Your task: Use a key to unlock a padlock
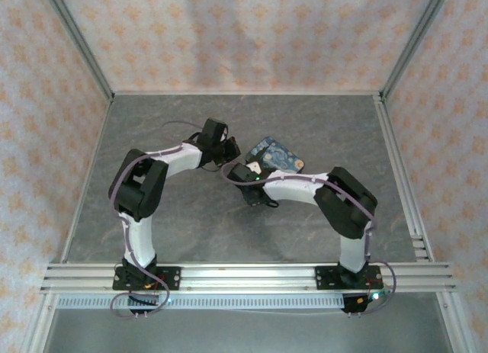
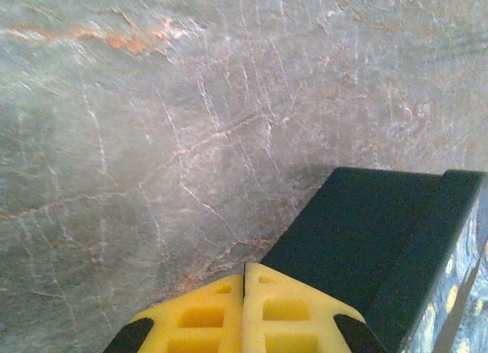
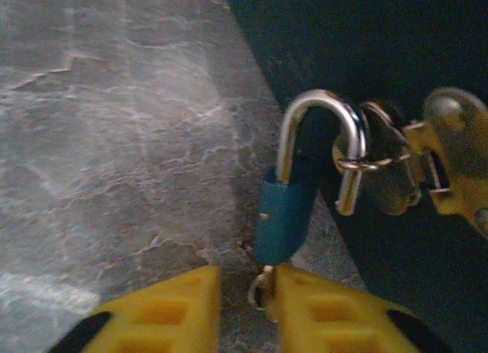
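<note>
Blur softens the right wrist view: can't tell how deep the key [image 3: 261,286] sits, just a metal bit under the padlock [image 3: 284,216], btw my right tool's [image 3: 245,292] parted yellow foam tips, unpinched. Teal body, chrome shackle, one leg out, the box's brass latch ringed on it. Padlock lies at the dark-blue box [image 2: 358,231] edge on grey veined table [image 3: 114,139]. Left tool [image 2: 244,277] clenched, empty. Patterned walls [image 1: 244,33].

Below the padlock [image 3: 284,216], the key [image 3: 261,287] is a blurred glint, its shape too soft to tell. The box's brass latch at right is blurred and cut off by the edge. In the left wrist view, the box [image 2: 358,231] runs off the lower right.
</note>
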Motion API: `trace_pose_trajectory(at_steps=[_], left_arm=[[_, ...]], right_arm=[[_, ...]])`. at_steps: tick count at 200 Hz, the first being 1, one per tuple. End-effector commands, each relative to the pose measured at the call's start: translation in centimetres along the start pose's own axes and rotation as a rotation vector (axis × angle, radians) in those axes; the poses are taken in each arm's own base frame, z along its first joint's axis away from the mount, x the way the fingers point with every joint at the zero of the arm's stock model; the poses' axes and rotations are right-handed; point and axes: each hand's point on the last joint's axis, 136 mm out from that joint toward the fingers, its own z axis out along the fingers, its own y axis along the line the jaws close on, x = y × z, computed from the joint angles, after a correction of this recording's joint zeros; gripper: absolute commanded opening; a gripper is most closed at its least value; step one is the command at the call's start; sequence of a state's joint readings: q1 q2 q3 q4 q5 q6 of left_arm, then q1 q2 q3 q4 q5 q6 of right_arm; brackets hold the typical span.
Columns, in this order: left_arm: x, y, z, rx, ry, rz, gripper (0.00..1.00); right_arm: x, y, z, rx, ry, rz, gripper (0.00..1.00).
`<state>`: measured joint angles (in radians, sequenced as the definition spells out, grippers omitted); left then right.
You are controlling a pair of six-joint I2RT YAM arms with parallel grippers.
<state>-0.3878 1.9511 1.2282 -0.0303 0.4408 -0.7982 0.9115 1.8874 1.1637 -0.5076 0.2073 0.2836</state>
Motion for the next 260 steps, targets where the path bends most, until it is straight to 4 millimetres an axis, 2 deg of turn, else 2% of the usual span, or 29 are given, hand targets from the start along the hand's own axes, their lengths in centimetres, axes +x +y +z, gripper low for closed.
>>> trace_pose_trajectory(at_steps=[1,26,61,82,94,117,133,151,183,211,223,228,233,260], left_arm=[[-1.5,-1.0,-1.0,0.004,-0.022,0.029,0.04],[-2.2,-1.0,-1.2,0.005,-0.031,0.028,0.04],[-2.8,-1.0,-0.9,-0.005,-0.030,0.038,0.04],[-3.0,-1.1,0.1,-0.011,-0.001,0.052,0.05],[-2.3,-0.8,1.2,-0.017,0.040,0.046,0.04],[-1.0,-0.8,2.2,-0.014,0.065,0.057,0.04],[-0.5,-0.8,2.3,-0.008,0.073,0.053,0.03],[-0.3,-0.7,2.2,-0.006,0.074,0.056,0.02],[-0.6,-0.2,1.4,-0.025,0.060,0.060,0.02],[-1.7,0.8,-0.3,-0.030,0.014,0.023,0.03],[-2.3,0.9,-1.9,-0.028,-0.020,0.013,0.05],[-2.1,1.6,-1.9,-0.044,-0.021,0.008,0.06],[-2.7,0.8,-3.4,-0.028,-0.051,0.016,0.06],[-2.1,1.4,-6.1,-0.045,-0.081,0.027,0.09]], right_arm=[[-0.1,-1.3,0.8,0.117,-0.024,-0.009,0.14],[0.3,-1.9,1.2,0.156,-0.017,-0.017,0.00],[-1.0,-1.7,-0.3,0.162,-0.081,-0.046,0.00],[-3.3,-0.4,-2.4,0.129,-0.159,-0.108,0.00],[-5.3,0.3,-3.2,0.097,-0.208,-0.116,0.00],[-8.8,1.3,-3.7,0.058,-0.231,-0.103,0.00],[-9.9,1.9,-3.7,0.036,-0.243,-0.083,0.00],[-9.6,1.9,-3.7,0.021,-0.236,-0.068,0.00],[-7.4,1.0,-3.7,0.011,-0.205,-0.052,0.00],[-6.3,-0.2,-6.0,-0.033,-0.238,-0.001,0.00],[-5.7,-0.8,-7.3,-0.059,-0.258,0.023,0.00],[-5.4,-1.0,-7.9,-0.073,-0.264,0.033,0.00],[-5.1,-1.4,-8.4,-0.084,-0.270,0.043,0.00],[-3.7,-3.4,-11.2,-0.118,-0.309,0.101,0.00]])
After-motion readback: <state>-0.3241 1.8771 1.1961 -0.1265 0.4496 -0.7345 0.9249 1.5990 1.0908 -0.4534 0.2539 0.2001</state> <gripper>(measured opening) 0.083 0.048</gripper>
